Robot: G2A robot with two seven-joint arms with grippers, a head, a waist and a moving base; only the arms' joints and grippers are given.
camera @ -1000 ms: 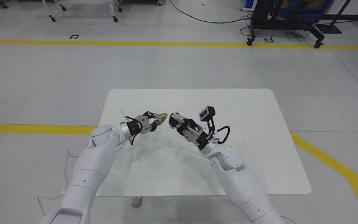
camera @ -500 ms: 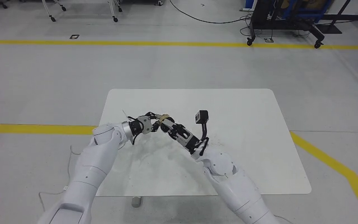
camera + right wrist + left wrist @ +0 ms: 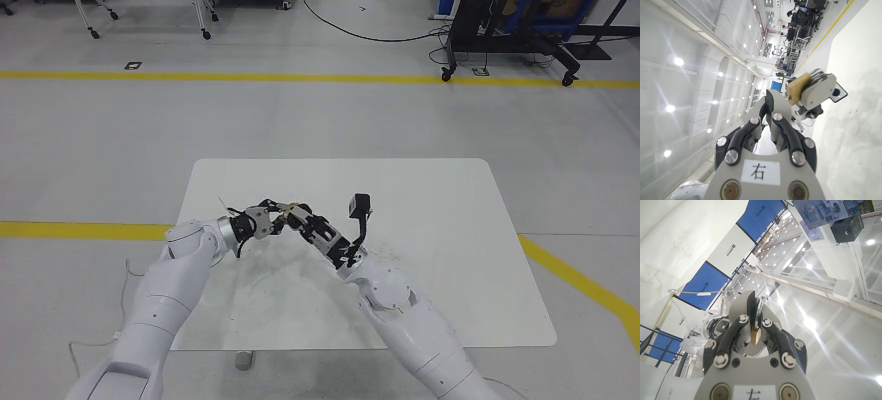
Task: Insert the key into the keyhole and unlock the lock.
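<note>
The lock (image 3: 755, 334), a small brass padlock, is held in my left gripper (image 3: 758, 300). My fingers there are clamped on its silver shackle (image 3: 759, 308), and the brass body sticks out at the fingertips. From above, I hold it in the air over the left half of the white table (image 3: 450, 200).

The tip of my right gripper (image 3: 770, 94) is just beside the lock's free end. Its ribbed pads (image 3: 769, 103) are pressed together. I cannot tell whether the key is pinched between them.

Each gripper base has a white label (image 3: 754, 393) with a single dark character; the second label (image 3: 760, 171) is on my right one. Behind my left gripper stand blue and white panels (image 3: 703, 286) with small lines of print.
</note>
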